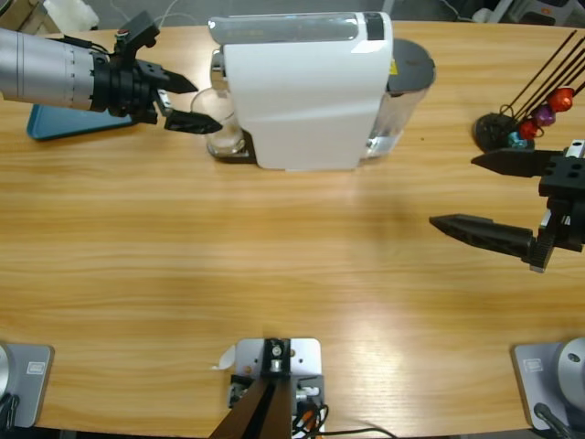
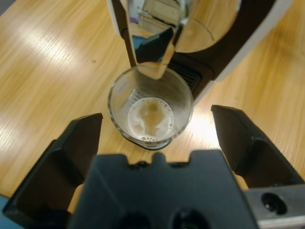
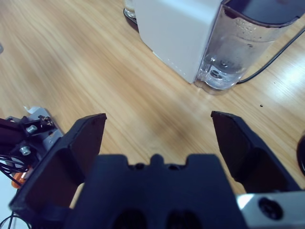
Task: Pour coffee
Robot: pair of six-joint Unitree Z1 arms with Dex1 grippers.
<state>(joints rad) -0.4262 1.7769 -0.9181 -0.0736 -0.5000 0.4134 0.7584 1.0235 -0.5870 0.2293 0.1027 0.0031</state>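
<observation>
A shallow pool of pale brown coffee (image 2: 150,119) lies at the bottom of a small clear glass (image 2: 150,110), which stands upright under the spout of a white coffee machine (image 1: 306,87) on the wooden desk (image 1: 274,265). The glass sits straight ahead of the left tool (image 1: 187,102), centred in the gap between its two black jaws in the left wrist view, with bare desk showing on either side. The jaws are spread wide and grip nothing; neither appears to touch the glass. In the high view the lower jaw tip reaches the glass's near side, so the left arm is by far the nearer. The glass's long axis runs vertical, and the tool comes at it slanting down from above, a fit approach for closing across its wall. That closing looks to be the next step, and the thin glass under the low spout leaves little room to lift before drawing it clear.

Behind the machine, on the side away from the left tool, a clear water tank (image 3: 240,45) holds a little water. The right tool (image 1: 498,197) hangs well apart from the glass, beyond the machine, its jaws also wide open and empty. Beside it stands a dark rack of coloured capsules (image 1: 535,114). A blue object (image 1: 64,123) lies under the left arm.
</observation>
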